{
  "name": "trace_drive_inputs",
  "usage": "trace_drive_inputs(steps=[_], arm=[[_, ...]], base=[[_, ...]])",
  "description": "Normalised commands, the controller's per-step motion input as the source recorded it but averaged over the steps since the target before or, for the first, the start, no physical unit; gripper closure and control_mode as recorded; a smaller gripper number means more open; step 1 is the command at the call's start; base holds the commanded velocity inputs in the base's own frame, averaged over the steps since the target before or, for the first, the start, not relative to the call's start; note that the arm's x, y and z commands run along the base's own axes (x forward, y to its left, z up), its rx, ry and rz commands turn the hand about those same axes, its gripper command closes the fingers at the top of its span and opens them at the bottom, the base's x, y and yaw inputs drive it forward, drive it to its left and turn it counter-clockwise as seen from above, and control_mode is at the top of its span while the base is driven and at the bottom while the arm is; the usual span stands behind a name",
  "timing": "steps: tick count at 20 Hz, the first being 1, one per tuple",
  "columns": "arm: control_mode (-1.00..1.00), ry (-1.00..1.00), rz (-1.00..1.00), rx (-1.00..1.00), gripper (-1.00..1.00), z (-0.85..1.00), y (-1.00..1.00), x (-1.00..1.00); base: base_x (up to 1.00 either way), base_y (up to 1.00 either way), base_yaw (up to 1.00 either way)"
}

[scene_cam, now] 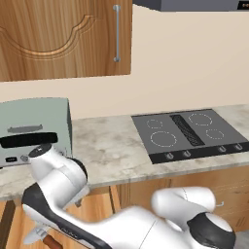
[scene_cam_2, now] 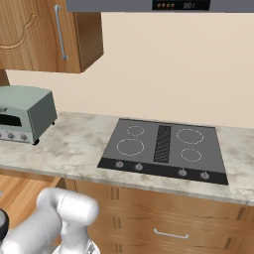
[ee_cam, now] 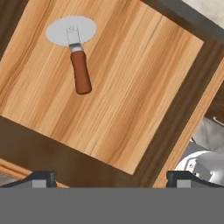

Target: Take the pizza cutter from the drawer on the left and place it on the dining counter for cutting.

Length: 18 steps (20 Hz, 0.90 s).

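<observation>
Kitchen, drawer [ee_cam: 131, 87] open below the desk: the cutter [ee_cam: 74, 48] lies flat at the floor's upper left in the hand view. Fingers [ee_cam: 111, 177] released and empty, well apart from it; centre over the reddish handle, align across it, then descend.

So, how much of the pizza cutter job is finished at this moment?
Done: the wooden drawer stands open. In hand: the open gripper hovers above the pizza cutter with round grey wheel and reddish-brown handle, which lies flat inside, not gripped. Left: grasp it, lift it, carry it to the dining counter.
</observation>
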Motion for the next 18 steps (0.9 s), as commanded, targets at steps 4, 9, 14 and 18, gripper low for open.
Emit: trace_drive_inputs(steps=[4, 9, 14, 18], arm=[[-1.0, 0.0, -0.03, 0.08, -1.0, -0.66, 0.04, 0.13], [-1.0, 0.0, -0.09, 0.05, -1.0, -0.63, 0.15, 0.27], [-1.0, 0.01, -0.17, 0.01, -1.0, -0.48, 0.51, 0.43], [-1.0, 0.06, -0.17, 0.0, -1.0, -0.33, 0.64, 0.2]], base=[[0.0, 0.0, 0.0], [0.0, 0.0, 0.0], [0.0, 0.0, 0.0], [0.0, 0.0, 0.0]])
